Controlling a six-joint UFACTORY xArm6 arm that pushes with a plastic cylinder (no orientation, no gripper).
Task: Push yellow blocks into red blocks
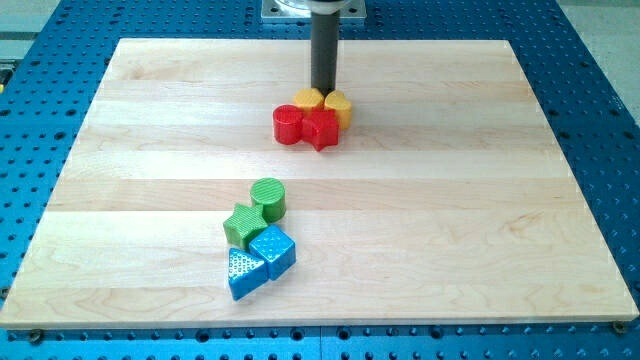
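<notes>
Two yellow blocks sit side by side near the view's top centre: one [308,99] on the left and one [338,105] on the right. Just below them, touching, are a red cylinder [288,124] and a red star-shaped block [321,128]. The four form one tight cluster. My tip [323,90] stands directly above the yellow blocks, at the seam between them, touching or nearly touching their top edge.
A green cylinder [268,198] and a green star-shaped block [243,225] sit lower in the view, left of centre. A blue cube [273,248] and a blue triangular block [244,272] lie just below them. The wooden board [500,220] rests on a blue perforated table.
</notes>
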